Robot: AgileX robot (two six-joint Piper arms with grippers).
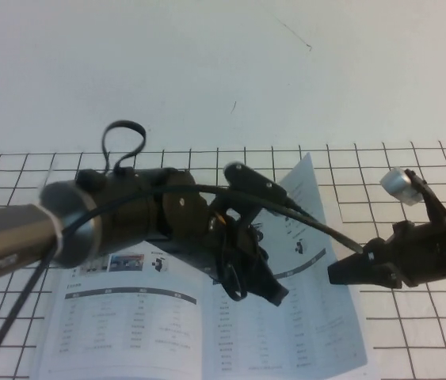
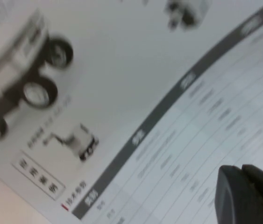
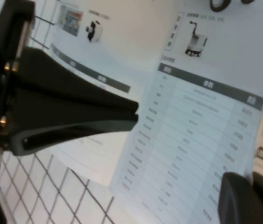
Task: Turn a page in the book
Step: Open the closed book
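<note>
The book [image 1: 127, 324] lies open on the grid table. Its right-hand page [image 1: 314, 229], with a wheeled vehicle and a dark-headed table, is raised along its outer edge. My right gripper [image 1: 338, 274] is shut on that edge; in the right wrist view the page [image 3: 201, 116] passes between the gripper [image 3: 250, 184] fingers. My left gripper [image 1: 278, 294] is shut and empty over the middle of the book, right of the spine. In the left wrist view the gripper [image 2: 242, 175] tips sit close over the page [image 2: 122, 93]; I cannot tell whether they touch it.
The left-hand leaf [image 1: 120, 265] with two small colour photos lies flat. The black-lined grid mat [image 1: 413, 170] runs to the back, where plain white surface [image 1: 207, 63] begins. The left arm's cable [image 1: 318, 226] arches over the book.
</note>
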